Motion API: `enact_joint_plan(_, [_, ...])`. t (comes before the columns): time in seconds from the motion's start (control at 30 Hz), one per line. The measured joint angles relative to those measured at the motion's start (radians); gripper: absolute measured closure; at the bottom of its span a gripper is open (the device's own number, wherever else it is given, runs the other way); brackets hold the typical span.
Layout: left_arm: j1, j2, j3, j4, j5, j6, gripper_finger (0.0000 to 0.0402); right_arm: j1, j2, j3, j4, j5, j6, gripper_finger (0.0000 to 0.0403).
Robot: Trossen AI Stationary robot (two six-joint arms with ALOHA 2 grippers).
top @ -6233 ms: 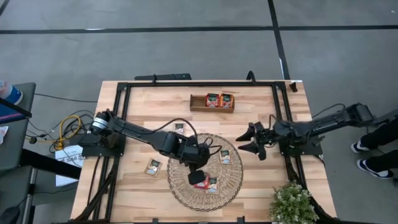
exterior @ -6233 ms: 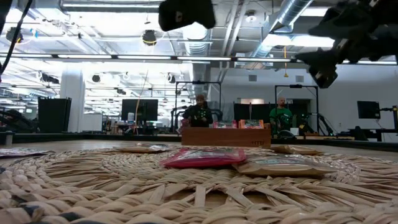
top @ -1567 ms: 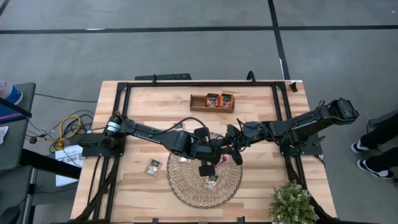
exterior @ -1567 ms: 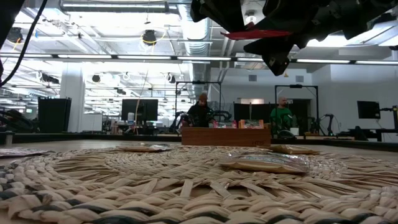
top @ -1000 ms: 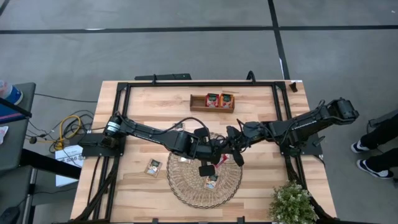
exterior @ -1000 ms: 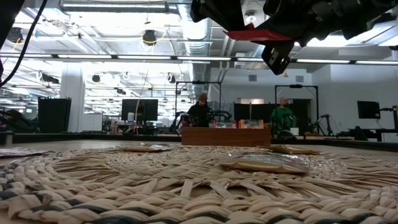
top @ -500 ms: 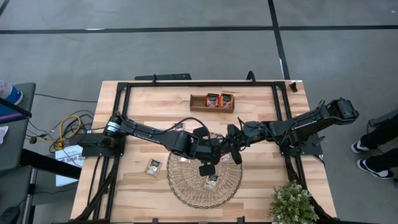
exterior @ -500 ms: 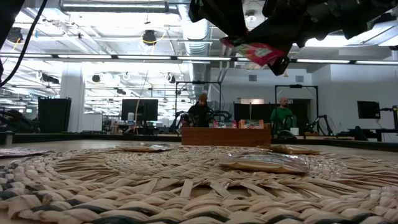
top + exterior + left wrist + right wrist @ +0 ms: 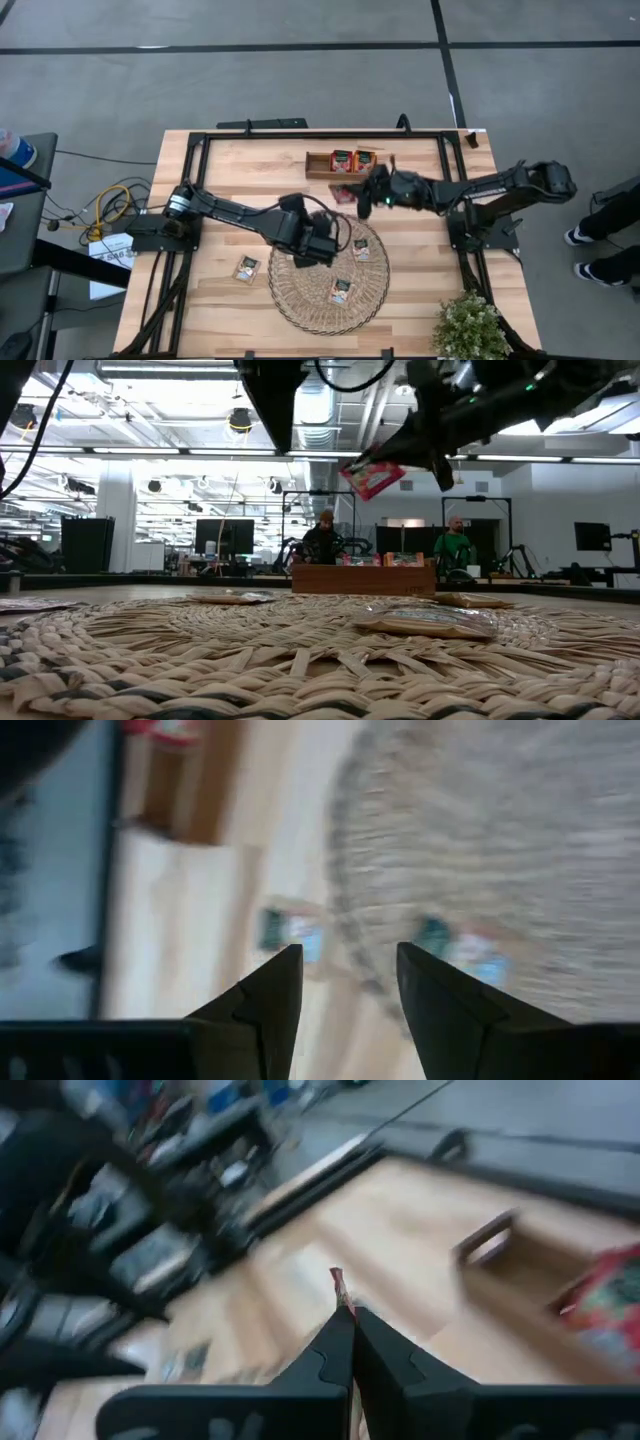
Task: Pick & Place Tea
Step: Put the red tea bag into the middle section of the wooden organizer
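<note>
A red-orange tea sachet [image 9: 343, 194] hangs above the table between the woven mat [image 9: 300, 300] and the brown wooden tray [image 9: 316, 168], with my right gripper [image 9: 358, 196] shut on it. The tray holds one red and one orange sachet. My left gripper [image 9: 318, 246] stands open over the mat's far left part and holds nothing. Three pale sachets [image 9: 361, 250] [image 9: 340, 291] lie flat on the mat, and another [image 9: 246, 268] lies flat on the bare table to its left. My right gripper pinches the red sachet between its two fingers, with the sachet seen edge-on and its free edge [image 9: 338, 1284] sticking out past the fingertips. The fingers come roughly level from the table's right side. The sachet [image 9: 372, 476] is tilted and lifted clear of table and mat.
A black metal frame [image 9: 300, 133] runs round the table's edges. A potted green plant [image 9: 470, 328] stands at the near right corner. Cables [image 9: 105, 210] lie off the table's left edge. People [image 9: 322, 540] sit far back in the room.
My left gripper has opened and let go of the red sachet, drawn back toward the table's left and tipped downward. My right gripper, now shut on the sachet, has swung toward the far edge and the tray, and the sachet has gone from level to tilted.
</note>
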Motion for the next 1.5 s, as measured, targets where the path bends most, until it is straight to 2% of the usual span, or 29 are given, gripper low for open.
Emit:
enact_joint_plan(0.17, [0.011,-0.063,-0.11,0.017,-0.147,-0.044,0.0245,-0.134,0.006,0.0,-0.002,0.025,0.036,0.0403])
enact_joint_plan(0.33, [0.034,-0.213,-0.326,0.113,-0.16,-0.045,0.0245,-0.221,0.031,0.0,0.014,0.025,0.057,0.0403])
enact_joint_plan(0.63, [0.106,-0.572,-0.693,0.426,0.022,-0.044,0.0246,-0.294,0.213,0.01,0.221,0.022,0.077,0.0403])
enact_joint_plan(0.83, [0.171,-0.787,-0.9,0.647,0.128,-0.022,0.0246,-0.323,0.36,0.124,0.216,0.021,0.034,0.0403])
enact_joint_plan(0.93, [0.205,-0.885,-0.988,0.731,0.178,-0.02,0.0246,-0.329,0.409,0.19,0.16,0.044,0.011,0.0403])
enact_joint_plan(1.07, [0.241,-1.009,-1.086,0.81,0.224,-0.018,0.0246,-0.342,0.426,0.252,0.065,0.102,-0.08,0.0403])
enact_joint_plan(1.27, [0.279,-1.165,-1.223,0.916,0.263,-0.022,0.0246,-0.374,0.426,0.283,-0.038,0.117,-0.152,0.0403])
enact_joint_plan(1.5, [0.304,-1.219,-1.271,0.968,0.302,-0.013,0.0246,-0.376,0.427,0.283,-0.052,0.073,-0.15,0.0403])
